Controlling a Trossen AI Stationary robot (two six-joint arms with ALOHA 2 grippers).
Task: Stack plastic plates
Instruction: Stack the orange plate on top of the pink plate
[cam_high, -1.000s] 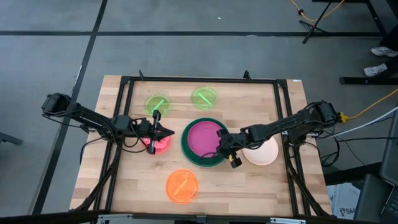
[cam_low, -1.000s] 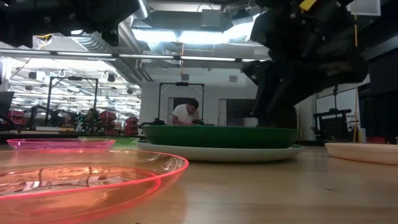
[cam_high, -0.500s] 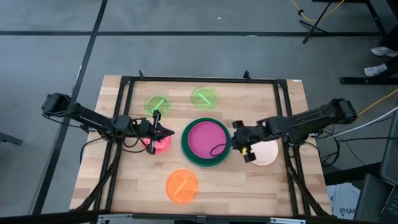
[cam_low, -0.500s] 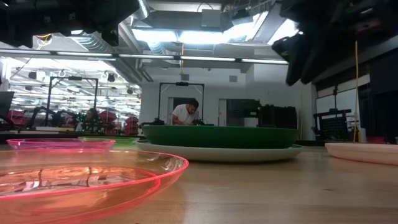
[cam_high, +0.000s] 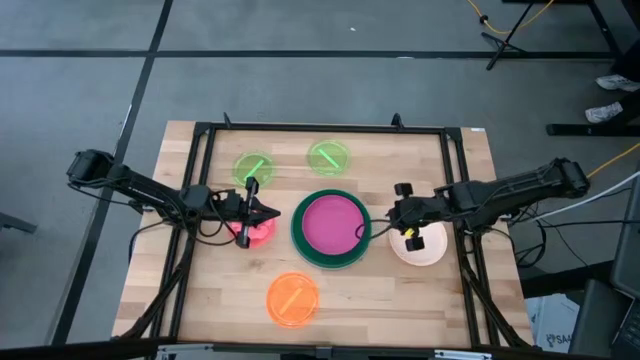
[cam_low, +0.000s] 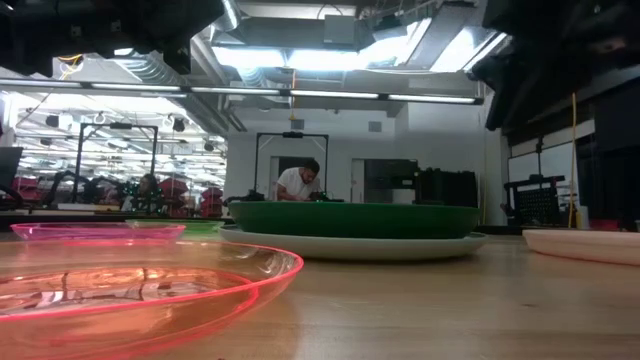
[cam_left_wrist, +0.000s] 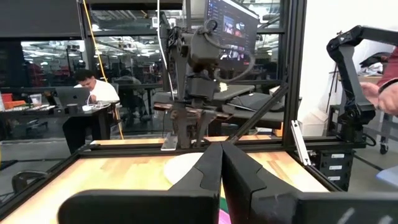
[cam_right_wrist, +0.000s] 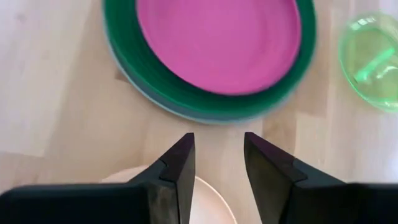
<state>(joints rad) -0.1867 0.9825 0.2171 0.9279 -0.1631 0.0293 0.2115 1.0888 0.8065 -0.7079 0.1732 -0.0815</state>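
Note:
A stack stands mid-table: the magenta plate (cam_high: 331, 222) in the dark green plate (cam_high: 300, 243), on the light blue plate (cam_low: 350, 246). The peach plate (cam_high: 428, 248) lies flat to its right. The red-pink plate (cam_high: 252, 232) lies left of the stack, the orange plate (cam_high: 292, 298) near the front, and two translucent green plates (cam_high: 252, 167) (cam_high: 328, 157) toward the far edge. My right gripper (cam_right_wrist: 217, 146) is open, above the gap between the stack (cam_right_wrist: 211, 56) and the peach plate (cam_right_wrist: 211, 202). My left gripper (cam_left_wrist: 221, 163) is shut above the red-pink plate.
A black frame (cam_high: 320, 128) runs around the table's far edge and sides. Bare wood lies in front of the stack and at the near right corner. A person (cam_left_wrist: 87, 93) sits at a desk beyond the table, and a hand (cam_left_wrist: 379, 93) shows to the side.
My right gripper has left the stack's near right rim, risen, and moved toward the table's right and slightly far, ending over the peach plate's left edge. In the low view it has climbed toward the top right of the picture. The plates have stayed where they were.

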